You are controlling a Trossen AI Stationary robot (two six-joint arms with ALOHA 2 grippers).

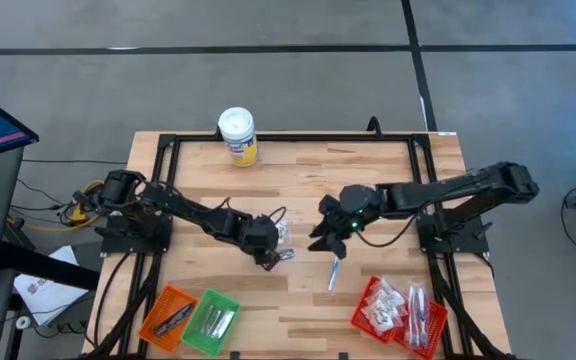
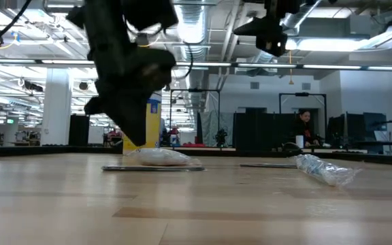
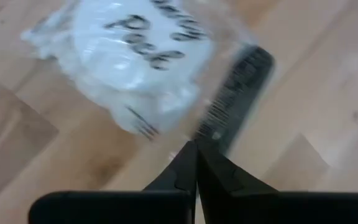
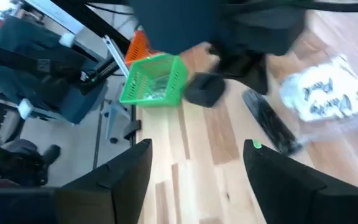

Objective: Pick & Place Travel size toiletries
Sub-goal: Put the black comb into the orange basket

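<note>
High view: left arm reaches across mid-table, left gripper (image 1: 268, 250) low by a white sachet (image 1: 282, 232) and dark comb (image 1: 284, 256). Right gripper (image 1: 326, 236) hangs near, above a silvery stick (image 1: 334, 272).
Low view: sachet flat on the table (image 2: 196, 204).
Left wrist: fingers (image 3: 185, 174) pinched tight, nothing between, just shy of the comb.
Right wrist: fingers (image 4: 129, 168) spread wide, empty

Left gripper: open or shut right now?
Shut. The left gripper shows its two fingertips pressed together, nothing between them, just short of the white sachet and dark comb.
</note>
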